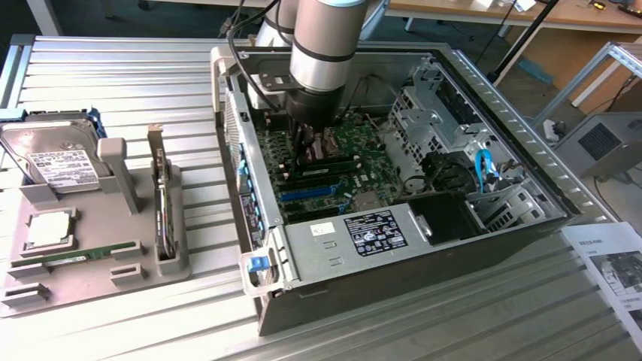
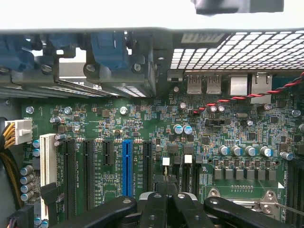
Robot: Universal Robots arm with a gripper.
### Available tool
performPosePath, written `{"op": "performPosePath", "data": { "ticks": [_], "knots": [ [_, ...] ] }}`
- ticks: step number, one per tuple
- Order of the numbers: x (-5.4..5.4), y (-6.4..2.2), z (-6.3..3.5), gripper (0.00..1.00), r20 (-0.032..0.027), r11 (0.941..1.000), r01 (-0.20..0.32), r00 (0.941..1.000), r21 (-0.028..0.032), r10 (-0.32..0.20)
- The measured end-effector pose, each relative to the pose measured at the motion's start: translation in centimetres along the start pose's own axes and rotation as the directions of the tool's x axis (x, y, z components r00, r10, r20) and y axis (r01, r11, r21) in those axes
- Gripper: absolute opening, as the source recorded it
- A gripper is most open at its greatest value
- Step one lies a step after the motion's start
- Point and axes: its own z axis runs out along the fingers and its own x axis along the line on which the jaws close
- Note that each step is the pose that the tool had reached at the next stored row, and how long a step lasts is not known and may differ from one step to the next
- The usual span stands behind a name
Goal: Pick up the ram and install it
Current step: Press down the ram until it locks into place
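Two fingers of the gripper (image 2: pixel 166 190) pressed together, no gap between them; tips down just above the black memory slots (image 2: pixel 183 173) on the motherboard (image 2: pixel 142 123); nothing is pinched there. From the wrist view: white latches at the slot ends, a blue expansion slot (image 2: pixel 127 166) beside black ones, a twisted red-and-black wire (image 2: pixel 247 97) running toward the rear ports, a white power connector (image 2: pixel 19 130) at the board's edge. From the exterior view: the gripper (image 1: pixel 309 147) reaching straight down into the open computer case (image 1: pixel 501 113), with the grey arm (image 1: pixel 326 45) above it; inside the case, the board, a drive cage, and a power supply (image 1: pixel 361 233) bearing a label. Well apart, toward the exterior view's left, a grey parts tray (image 1: pixel 60 293); in it the ram (image 1: pixel 75 256), standing on edge in a front groove, untouched; a hard drive (image 1: pixel 50 158) propped at the back; an expansion card (image 1: pixel 161 195) standing on edge in its holder. Toward the exterior view's right, a printed sheet (image 1: pixel 612 263) on the table.
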Motion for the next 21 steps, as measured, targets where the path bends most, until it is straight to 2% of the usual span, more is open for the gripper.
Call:
{"op": "performPosePath", "data": {
  "ticks": [21],
  "knots": [
    [-0.01,0.0,0.11,0.11,0.0,1.0,0.0,1.0,0.0,0.0]
  ]
}}
